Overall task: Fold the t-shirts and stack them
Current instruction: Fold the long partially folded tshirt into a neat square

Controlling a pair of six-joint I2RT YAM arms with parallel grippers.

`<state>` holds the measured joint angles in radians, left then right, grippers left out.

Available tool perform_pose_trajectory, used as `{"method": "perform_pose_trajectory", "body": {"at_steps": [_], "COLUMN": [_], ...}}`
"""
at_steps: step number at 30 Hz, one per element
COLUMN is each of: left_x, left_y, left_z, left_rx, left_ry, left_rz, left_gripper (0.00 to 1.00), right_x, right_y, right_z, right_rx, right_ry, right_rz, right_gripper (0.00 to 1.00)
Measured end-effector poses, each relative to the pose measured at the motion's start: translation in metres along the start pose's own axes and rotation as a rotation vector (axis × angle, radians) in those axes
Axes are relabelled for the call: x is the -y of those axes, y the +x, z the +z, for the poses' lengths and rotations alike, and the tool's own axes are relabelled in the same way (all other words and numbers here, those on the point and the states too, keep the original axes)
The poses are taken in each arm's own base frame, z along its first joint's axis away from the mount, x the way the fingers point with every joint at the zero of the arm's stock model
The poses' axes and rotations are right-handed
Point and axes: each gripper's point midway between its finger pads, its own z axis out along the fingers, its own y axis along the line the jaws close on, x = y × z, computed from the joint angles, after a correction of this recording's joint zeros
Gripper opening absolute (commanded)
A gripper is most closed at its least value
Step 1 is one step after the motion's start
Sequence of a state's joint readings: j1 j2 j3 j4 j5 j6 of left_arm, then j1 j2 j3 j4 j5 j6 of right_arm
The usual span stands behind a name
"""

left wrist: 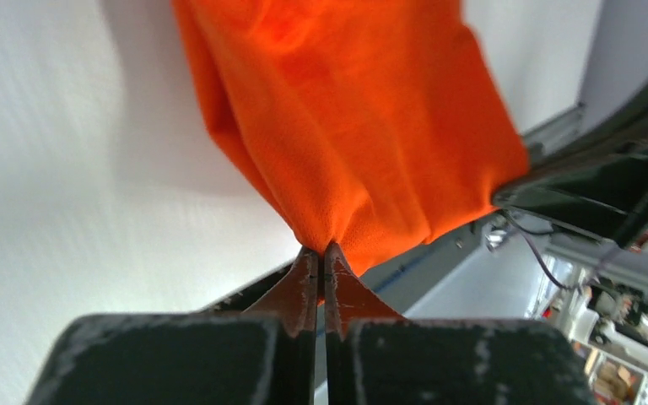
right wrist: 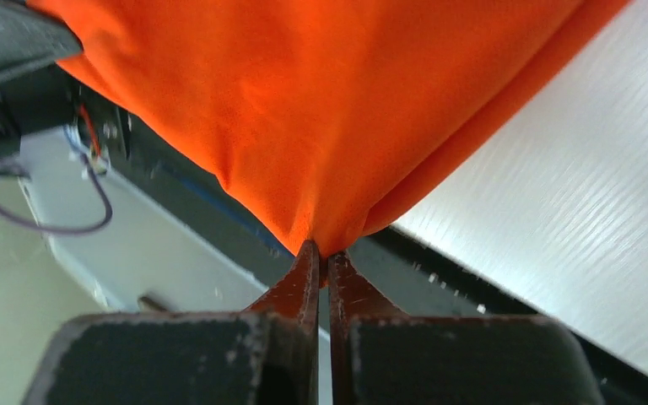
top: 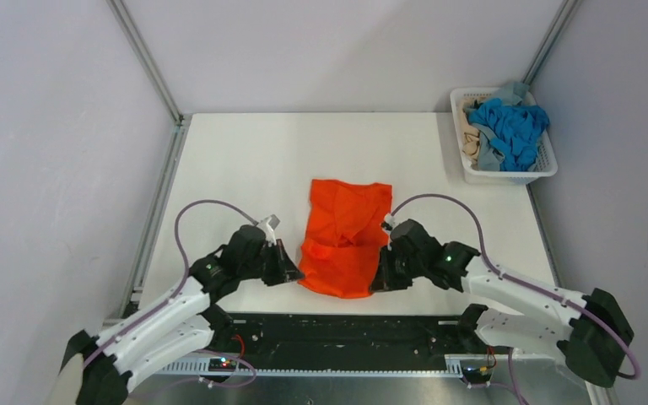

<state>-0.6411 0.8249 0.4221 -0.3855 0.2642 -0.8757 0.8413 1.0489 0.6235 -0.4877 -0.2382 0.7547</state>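
Observation:
A bright orange t-shirt [top: 346, 236] lies on the white table [top: 236, 169], partly folded, its near end lifted at both corners. My left gripper [top: 297, 276] is shut on the near left corner; in the left wrist view the orange t-shirt [left wrist: 346, 118] bunches into the closed left gripper [left wrist: 321, 251]. On the other side my right gripper [top: 377, 284] is shut on the near right corner, and the orange t-shirt [right wrist: 329, 101] runs into the right gripper [right wrist: 321, 250]. More t-shirts, bright blue [top: 510, 131], grey-blue and beige, sit heaped in the basket.
A white slotted plastic basket [top: 506, 175] stands at the back right corner of the table. The table's near edge and a black rail [top: 346, 333] run just below the grippers. Grey walls and metal frame posts close in the sides.

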Motion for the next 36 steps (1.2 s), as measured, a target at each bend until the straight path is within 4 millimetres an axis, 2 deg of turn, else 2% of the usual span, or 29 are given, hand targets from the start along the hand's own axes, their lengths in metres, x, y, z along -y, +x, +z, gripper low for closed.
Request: {"method": "perform_pose_trajectory", "body": {"at_steps": [3,6,9,11,17,21,23,26,32,36], "left_x": [0.018,0.025,0.029,0.035,0.074,0.094,0.095,0.091,0.09,0.082], "left_y": [0.014,0.023,0.027,0.023,-0.01,-0.041,-0.057,-0.074,-0.107,-0.127], "left_z": [-0.017,-0.027,-0.034,-0.038,-0.049,-0.049,-0.047,-0.042,-0.028,-0.011], "left_rx": [-0.011,-0.026,-0.041,-0.037,0.016,0.069,0.096,0.116,0.129,0.119], "left_ry": [0.082,0.12,0.128,0.131,0.144,0.131,0.11,0.077,0.034,0.0], "left_rz": [0.032,0.038,0.04,0.043,0.085,0.105,0.092,0.077,0.068,0.046], "left_gripper": [0.0,0.0,0.0,0.0,0.0,0.0,0.0,0.0,0.0,0.0], "right_x": [-0.012,-0.022,-0.027,-0.027,-0.018,-0.024,-0.027,-0.024,-0.005,0.003], "right_y": [0.025,0.039,0.043,0.039,-0.002,-0.035,-0.051,-0.065,-0.093,-0.111], "right_z": [-0.015,-0.029,-0.041,-0.047,-0.062,-0.079,-0.086,-0.088,-0.081,-0.072], "right_rx": [-0.052,-0.079,-0.076,-0.061,0.046,0.121,0.15,0.162,0.187,0.201], "right_ry": [-0.048,-0.096,-0.135,-0.148,-0.136,-0.156,-0.167,-0.169,-0.142,-0.139], "right_rz": [-0.036,-0.053,-0.05,-0.03,0.066,0.075,0.077,0.099,0.177,0.205], "right_gripper": [0.0,0.0,0.0,0.0,0.0,0.0,0.0,0.0,0.0,0.0]}}
